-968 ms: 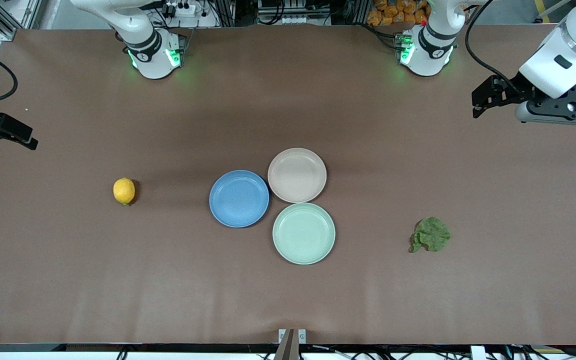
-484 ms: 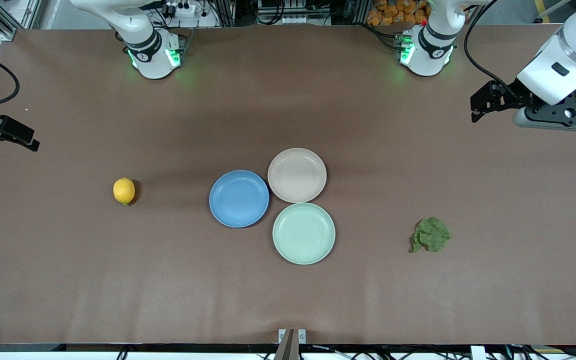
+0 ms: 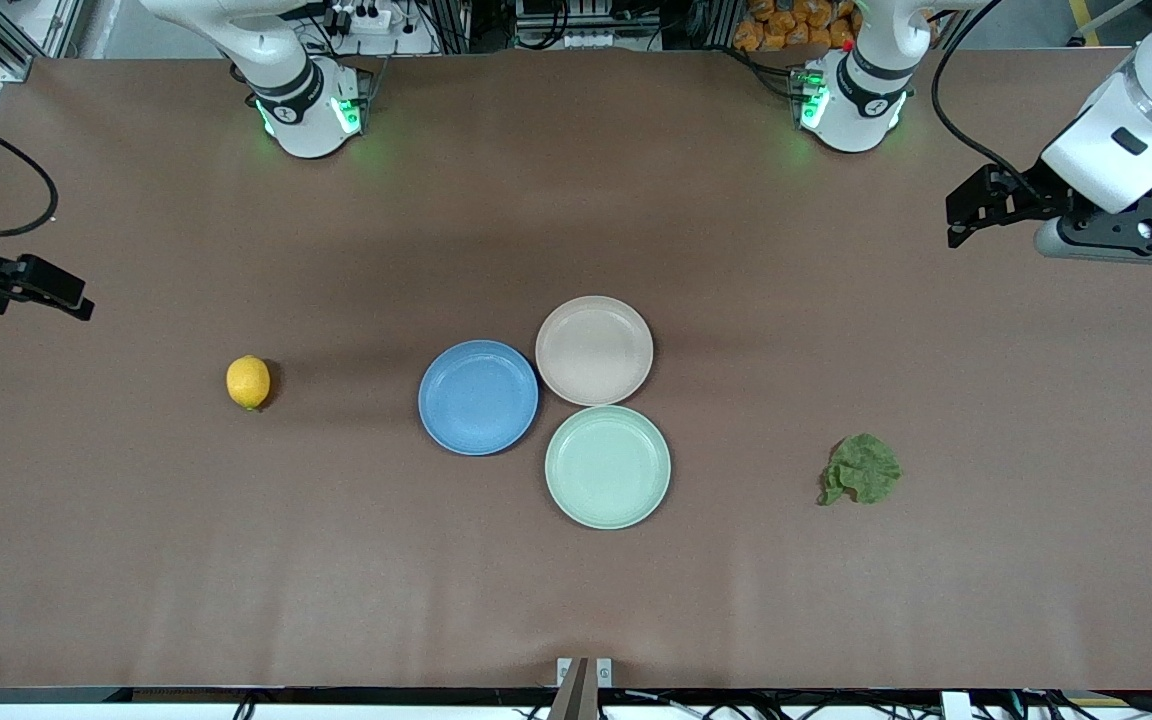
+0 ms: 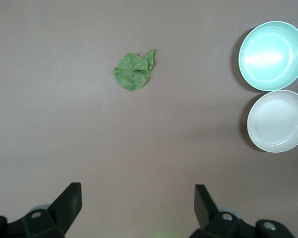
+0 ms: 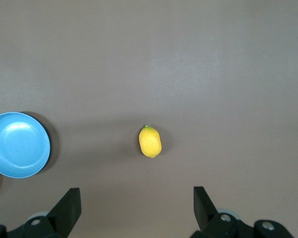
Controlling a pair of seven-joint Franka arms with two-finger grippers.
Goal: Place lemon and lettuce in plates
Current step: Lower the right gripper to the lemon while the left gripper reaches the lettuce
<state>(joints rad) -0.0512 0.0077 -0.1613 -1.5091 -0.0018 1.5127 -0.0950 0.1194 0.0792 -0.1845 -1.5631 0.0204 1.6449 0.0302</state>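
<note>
Both arms have shifted slightly at the table's ends; right gripper (image 3: 76, 305) and left gripper (image 3: 958, 215), jaws wide and empty, should centre over lemon (image 3: 248, 382) and lettuce (image 3: 862, 469) before descending.

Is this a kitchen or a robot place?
Probably a robot lab: two robot arms stand bolted at a big brown table, with cables and metal framing along its edge. The lemon and plates are practice props.
</note>
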